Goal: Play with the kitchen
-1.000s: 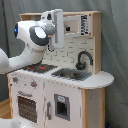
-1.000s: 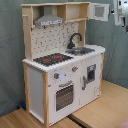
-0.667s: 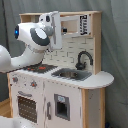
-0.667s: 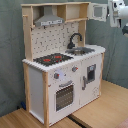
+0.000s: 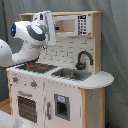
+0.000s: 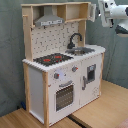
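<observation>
First exterior view is showing my white arm reaching in from the first exterior view's left, its rounded joints hanging in front of the upper left part of the kitchen. My wrist end is sitting up near the top shelf, but I cannot tell whether my gripper is apart or together — it is not showing clearly in either view.

The kitchen is standing upright in the middle of both exterior views, white below with light-wood sides and top. In the first exterior view the black-red hob is lying on the counter just under my arm, the steel sink is sitting beside it toward the first exterior view's right, and the black tap is curving up behind the sink. The oven door is facing forward below the hob, with knobs in a row above it.

In the second exterior view the kitchen is resting on a wooden floor in front of a grey curtain. The grey hood is hanging under the top shelf, above the hob, and the pegboard back is rising behind the counter. Part of my arm is showing at the second exterior view's upper right — beside the kitchen's top corner.
</observation>
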`<state>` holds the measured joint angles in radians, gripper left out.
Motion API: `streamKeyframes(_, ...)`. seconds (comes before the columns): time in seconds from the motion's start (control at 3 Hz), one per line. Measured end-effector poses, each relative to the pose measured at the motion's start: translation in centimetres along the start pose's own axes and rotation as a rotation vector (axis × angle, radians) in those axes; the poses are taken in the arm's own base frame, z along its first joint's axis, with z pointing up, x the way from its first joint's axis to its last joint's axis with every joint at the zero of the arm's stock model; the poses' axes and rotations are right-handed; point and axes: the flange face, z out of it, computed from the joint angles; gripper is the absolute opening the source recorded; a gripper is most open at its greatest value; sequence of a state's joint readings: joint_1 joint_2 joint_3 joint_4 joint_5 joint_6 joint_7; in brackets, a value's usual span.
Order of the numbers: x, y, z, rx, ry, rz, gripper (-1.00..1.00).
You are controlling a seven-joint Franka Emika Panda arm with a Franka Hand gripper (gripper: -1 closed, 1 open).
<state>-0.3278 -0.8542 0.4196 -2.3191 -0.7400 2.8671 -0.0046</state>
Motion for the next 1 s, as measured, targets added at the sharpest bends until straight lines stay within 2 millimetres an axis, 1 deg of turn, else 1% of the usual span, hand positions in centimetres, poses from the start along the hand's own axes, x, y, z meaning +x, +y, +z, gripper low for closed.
streamKeyframes(1.0, 5.9, -1.8, 4.5, 0.076, 0.060, -0.025, -1.00)
